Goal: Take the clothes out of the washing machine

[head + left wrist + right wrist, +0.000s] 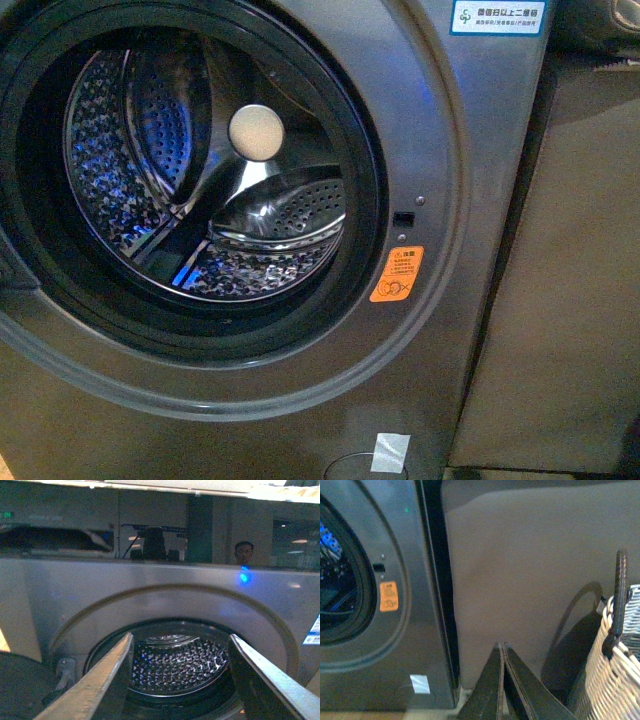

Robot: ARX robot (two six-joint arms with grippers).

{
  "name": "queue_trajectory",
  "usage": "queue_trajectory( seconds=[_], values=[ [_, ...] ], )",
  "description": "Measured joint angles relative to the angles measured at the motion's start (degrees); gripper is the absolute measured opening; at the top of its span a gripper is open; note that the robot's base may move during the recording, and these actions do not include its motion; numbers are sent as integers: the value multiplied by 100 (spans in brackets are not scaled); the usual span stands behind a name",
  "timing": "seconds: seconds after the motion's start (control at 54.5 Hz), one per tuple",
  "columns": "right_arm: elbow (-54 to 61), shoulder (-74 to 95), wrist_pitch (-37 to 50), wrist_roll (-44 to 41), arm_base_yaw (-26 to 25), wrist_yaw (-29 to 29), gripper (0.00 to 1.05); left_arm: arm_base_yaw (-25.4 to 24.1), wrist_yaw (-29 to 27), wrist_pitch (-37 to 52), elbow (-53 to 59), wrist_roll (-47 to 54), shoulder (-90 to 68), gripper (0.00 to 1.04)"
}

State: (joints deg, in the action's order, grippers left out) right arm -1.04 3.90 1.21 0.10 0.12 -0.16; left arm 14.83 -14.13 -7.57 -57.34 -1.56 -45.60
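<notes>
The grey washing machine [470, 150] fills the front view, its round porthole open onto the perforated steel drum [200, 200]. No clothes show in any view, and the visible part of the drum holds only bare metal. My left gripper [181, 635] is open and empty, level with the porthole and a short way in front of the machine [150, 600]. My right gripper [501, 644] is shut and empty, off to the side of the machine [395, 645], facing the tan cabinet [530, 570]. Neither arm shows in the front view.
The tan flat-fronted cabinet [570, 280] stands right beside the machine. A woven basket [615, 670] with a dark handle stands before the cabinet, close to my right gripper. An orange sticker [397, 274] marks the machine's front. A dark rounded shape [20, 685] lies beside the porthole.
</notes>
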Motion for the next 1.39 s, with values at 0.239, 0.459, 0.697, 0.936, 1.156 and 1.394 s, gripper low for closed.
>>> queue_trajectory(
  seconds=[0.239, 0.459, 0.697, 0.936, 1.156, 1.394],
  values=[
    [66, -358, -122, 0, -7, 11, 2, -461, 468, 868, 2173, 96, 907, 16],
    [66, -361, -122, 0, -7, 11, 2, -833, 785, 1412, 3473, 114, 1666, 4],
    [66, -361, -122, 0, -7, 7, 2, -1460, 1412, 1674, 4411, 122, 2284, 4],
    [66, -365, -122, 0, -7, 9, 2, -1467, 1414, 1733, 4916, 122, 2723, 4],
    [66, -365, -122, 0, -7, 9, 2, -1469, 1414, 1725, 5184, 122, 3053, 4],
    [66, -365, -122, 0, -7, 11, 2, -1469, 1414, 1606, 5381, 122, 3368, 4]
  ],
)
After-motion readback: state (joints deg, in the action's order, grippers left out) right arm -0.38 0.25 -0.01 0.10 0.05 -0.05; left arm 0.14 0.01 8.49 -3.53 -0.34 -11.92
